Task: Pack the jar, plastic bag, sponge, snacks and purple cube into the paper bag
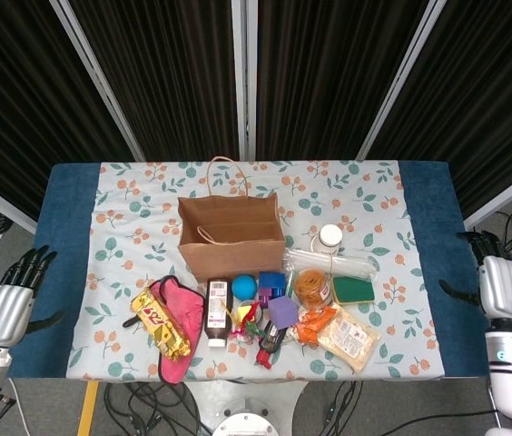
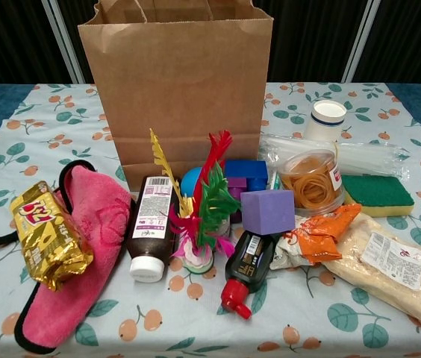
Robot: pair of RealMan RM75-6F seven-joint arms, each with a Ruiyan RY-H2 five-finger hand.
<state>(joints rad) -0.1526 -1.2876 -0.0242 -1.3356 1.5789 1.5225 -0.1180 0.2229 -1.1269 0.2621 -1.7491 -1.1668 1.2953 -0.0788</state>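
Partly hidden: blue ball [image 2: 189, 181] behind feathers [image 2: 212, 195] | left robot hand [image 1: 6, 304] released | right robot hand [image 1: 501, 286] unclear

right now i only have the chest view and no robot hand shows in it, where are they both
Observer: In the head view the left robot hand is off the left edge of the table, near the front corner, and holds nothing.
Operator: and the right one
Observer: The right robot hand is off the table's right edge, about level with the sponge. Its fingers are apart and it is empty.
Operator: anything in the paper bag yet
Observer: From above, the paper bag stands open, and I see only brown paper inside.
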